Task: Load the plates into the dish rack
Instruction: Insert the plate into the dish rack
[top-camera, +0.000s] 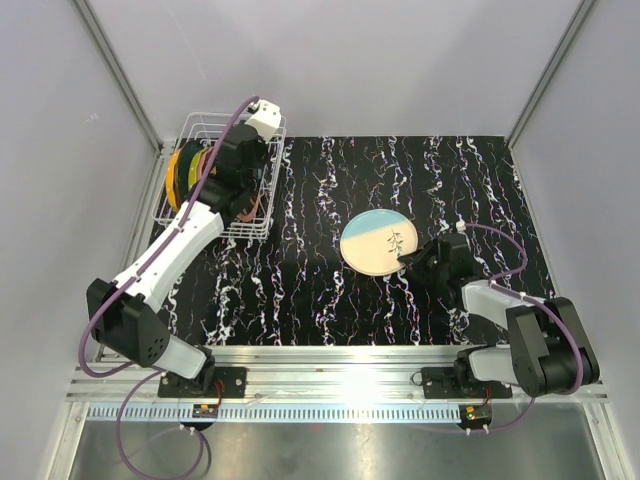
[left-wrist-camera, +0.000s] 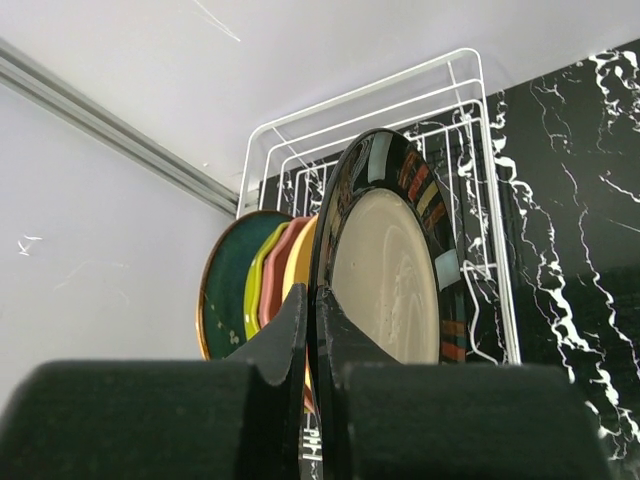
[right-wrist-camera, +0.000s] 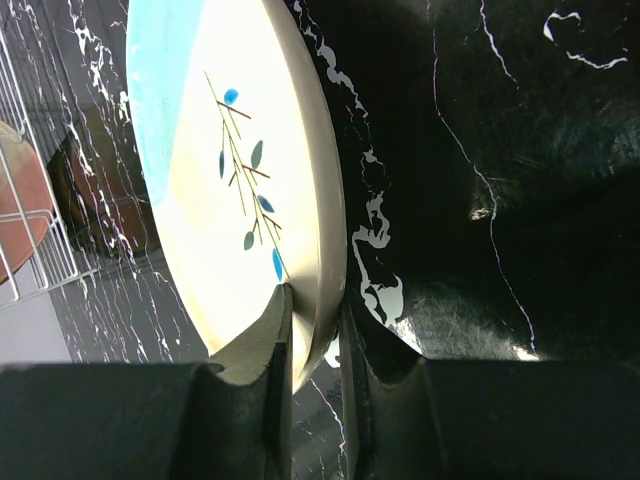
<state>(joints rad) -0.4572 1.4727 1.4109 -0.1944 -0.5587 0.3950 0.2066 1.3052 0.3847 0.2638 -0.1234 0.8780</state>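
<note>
left gripper (left-wrist-camera: 312, 312): grasping black-rimmed plate (left-wrist-camera: 390, 270) | right gripper (right-wrist-camera: 313, 320): grasping blue-cream plate (right-wrist-camera: 230, 150) | dish rack (top-camera: 205, 128): partly behind left arm (top-camera: 190, 235)

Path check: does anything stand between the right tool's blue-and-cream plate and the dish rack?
Yes. From the blue-and-cream plate, the left arm lies across the near side of the dish rack, the left tool shut on a black-rimmed plate there.

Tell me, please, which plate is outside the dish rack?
The cream-and-blue plate with the leaf sprig, held by the right gripper; the other plates stand in the dish rack.
</note>
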